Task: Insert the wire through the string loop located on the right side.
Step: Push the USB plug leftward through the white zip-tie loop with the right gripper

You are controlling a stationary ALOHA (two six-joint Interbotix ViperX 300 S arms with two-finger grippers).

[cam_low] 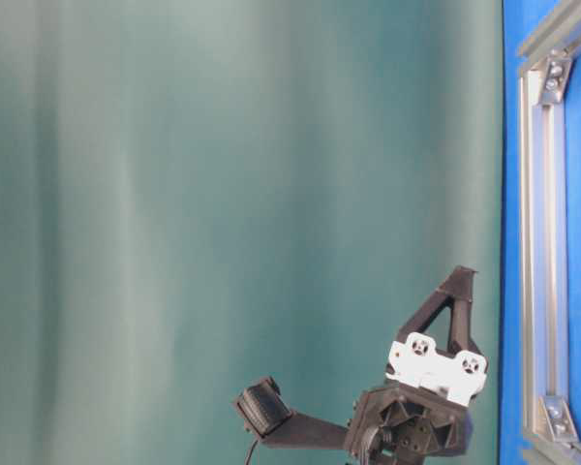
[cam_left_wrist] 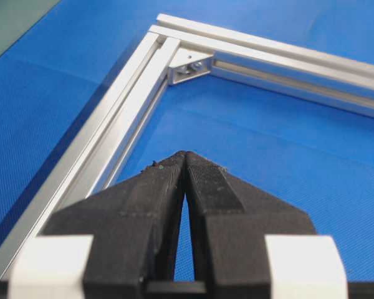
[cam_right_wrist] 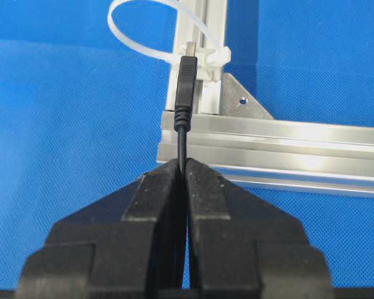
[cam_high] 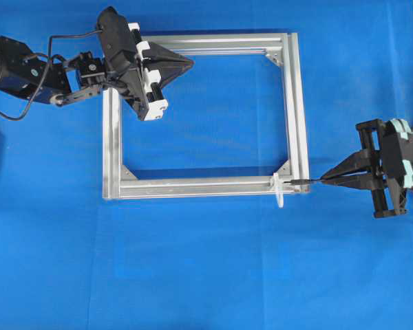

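Right pincer (cam_right_wrist: 184,163), matte ribbed black wedges, clenches the thin black wire (cam_right_wrist: 182,140); its moulded plug tip lies at centre top against the translucent white loop (cam_right_wrist: 134,25) on the brushed aluminium frame (cam_right_wrist: 287,140). Left pincer (cam_left_wrist: 186,163) is clenched empty.

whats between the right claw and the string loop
Only the wire the right claw is shut on, crossing the aluminium frame corner toward the string loop; the right wrist view shows it.

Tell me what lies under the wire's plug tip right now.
Under the wire tip lies the aluminium frame corner, with the string loop fastened just beyond. The right gripper pinches the wire; its far length is hidden behind the fingers.
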